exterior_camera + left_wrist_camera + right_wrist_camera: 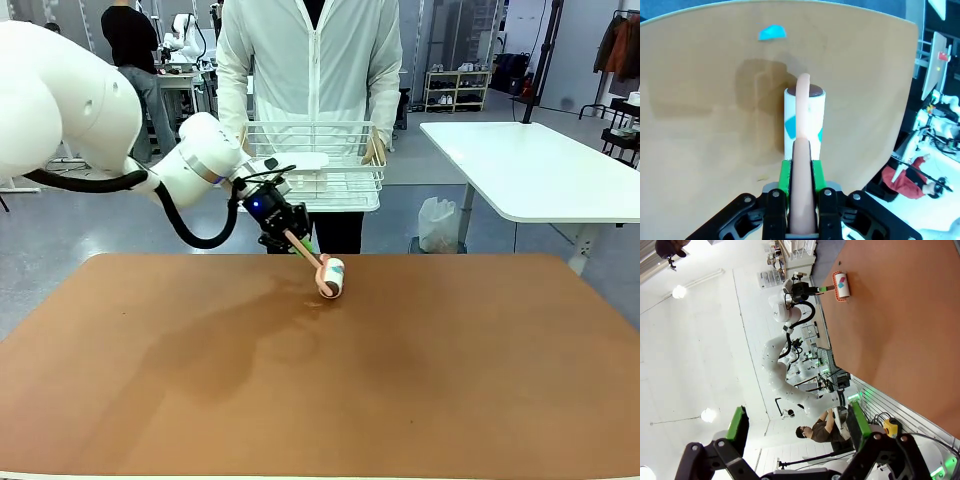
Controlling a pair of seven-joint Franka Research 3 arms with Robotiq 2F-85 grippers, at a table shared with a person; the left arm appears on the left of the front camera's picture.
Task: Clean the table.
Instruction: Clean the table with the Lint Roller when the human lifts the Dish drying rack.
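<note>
Since the left pincer [288, 234] is clamped on the peach-pink handle of the white lint roller [332, 277], whose drum appears to rest on the large reddish-brown counter [300, 400] near the middle of its far edge, the handle's long axis slants from the pincer toward the right and near edges. In the left wrist view a small blue paper scrap [772, 33] lies ahead, just off that line. Bare counter opens toward the near and side edges, whereas the far edge, where a person holds a white wire basket [315, 165], is close. The right pincer [797, 422], jaws wide and empty, is well apart, so the left arm is nearer.
</note>
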